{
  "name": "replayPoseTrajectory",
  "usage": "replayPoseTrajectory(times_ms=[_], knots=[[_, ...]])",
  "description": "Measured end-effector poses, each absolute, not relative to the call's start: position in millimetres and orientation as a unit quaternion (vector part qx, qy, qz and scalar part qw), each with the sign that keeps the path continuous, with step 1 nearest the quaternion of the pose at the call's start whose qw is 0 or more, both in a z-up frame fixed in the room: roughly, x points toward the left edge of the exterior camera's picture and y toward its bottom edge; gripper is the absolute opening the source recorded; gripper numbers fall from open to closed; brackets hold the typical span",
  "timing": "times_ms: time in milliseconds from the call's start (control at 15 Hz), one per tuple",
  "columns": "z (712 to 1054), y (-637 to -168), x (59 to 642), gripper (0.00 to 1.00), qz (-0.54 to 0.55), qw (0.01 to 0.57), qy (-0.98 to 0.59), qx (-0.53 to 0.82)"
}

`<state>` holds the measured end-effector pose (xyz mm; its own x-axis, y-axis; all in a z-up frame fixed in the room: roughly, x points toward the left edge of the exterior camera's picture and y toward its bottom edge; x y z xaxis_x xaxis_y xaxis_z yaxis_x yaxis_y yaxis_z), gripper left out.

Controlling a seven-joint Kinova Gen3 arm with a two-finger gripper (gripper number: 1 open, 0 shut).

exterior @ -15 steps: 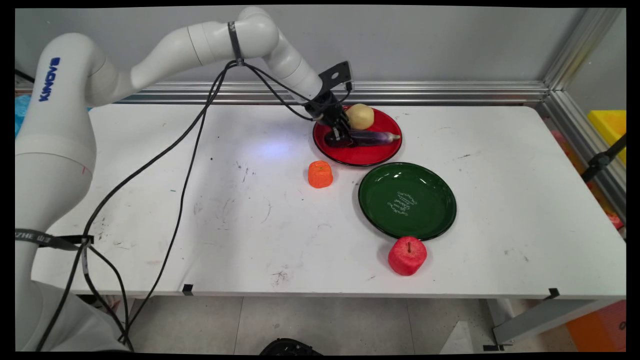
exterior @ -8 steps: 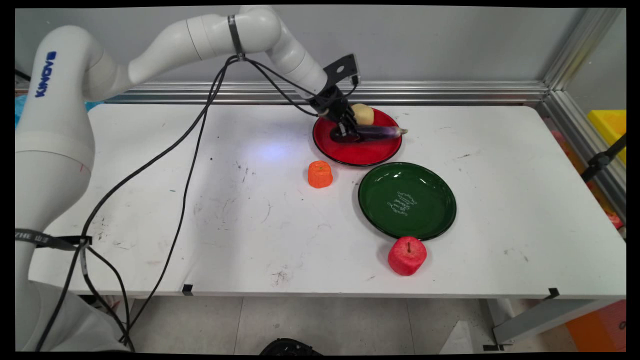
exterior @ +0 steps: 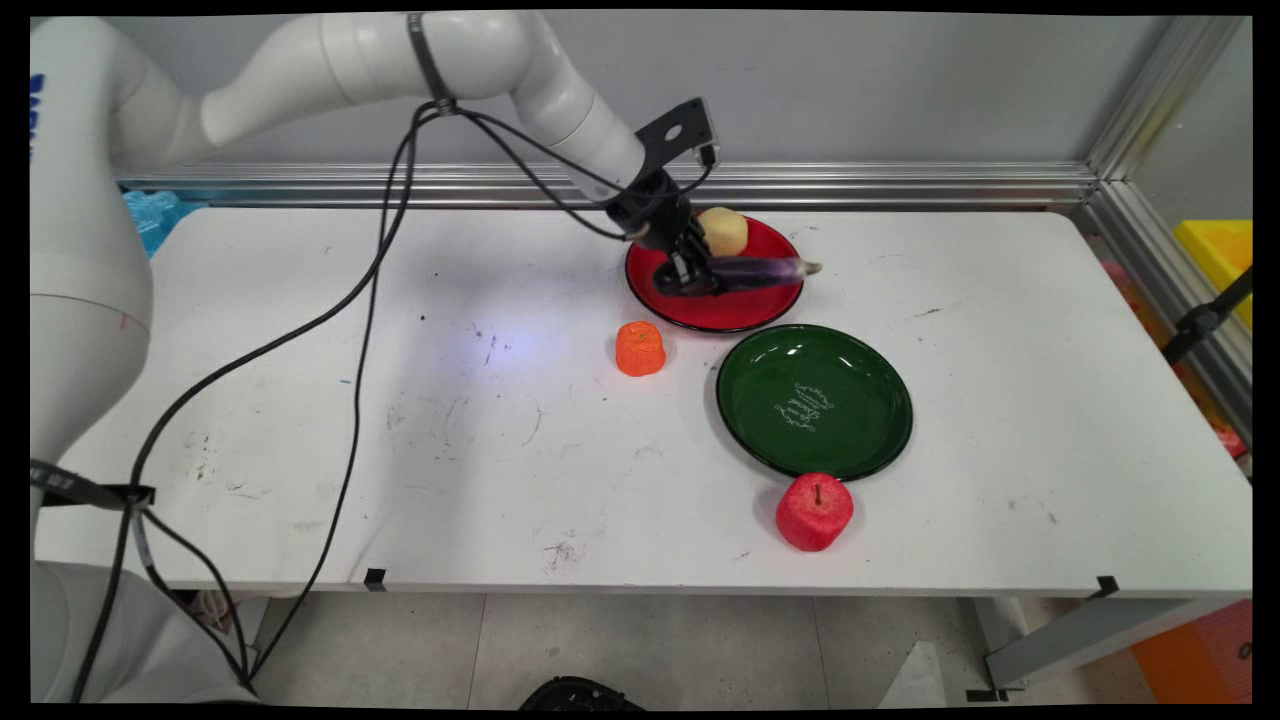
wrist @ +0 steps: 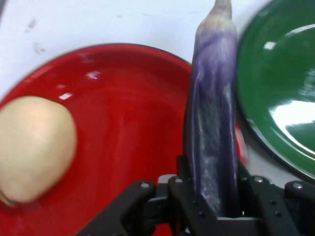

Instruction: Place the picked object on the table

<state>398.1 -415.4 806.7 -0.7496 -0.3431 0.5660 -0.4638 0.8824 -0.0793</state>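
Note:
My gripper (exterior: 693, 277) is shut on a purple eggplant (exterior: 752, 271), holding it by its thick end a little above the red plate (exterior: 720, 310). In the hand view the eggplant (wrist: 212, 123) runs up from between the fingers of the gripper (wrist: 212, 209), over the red plate (wrist: 123, 132) toward the green plate (wrist: 280, 93). A pale yellow round fruit (exterior: 722, 231) lies on the far side of the red plate, and the same fruit (wrist: 34, 147) is seen at the left in the hand view.
A dark green plate (exterior: 814, 400) lies just in front of the red one. An orange fruit (exterior: 640, 348) stands left of the plates. At the green plate's near edge sits a red apple (exterior: 815, 511). Black cables hang from the arm over the table's left half.
The eggplant has been lifted off the red plate in the shut gripper and now points further right, its tip past the plate's rim. The arm's upper link has swung left.

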Motion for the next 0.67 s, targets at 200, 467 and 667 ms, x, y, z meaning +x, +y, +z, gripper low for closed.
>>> replayPoseTrajectory(times_ms=[200,467,667], knots=[[812.4,-378.1,401.5,0.0,0.101,0.269,-0.933,0.217],[815.3,-331.8,412.9,0.0,0.091,0.252,-0.94,0.212],[814.8,-304.0,423.8,0.0,0.086,0.241,-0.944,0.209]])
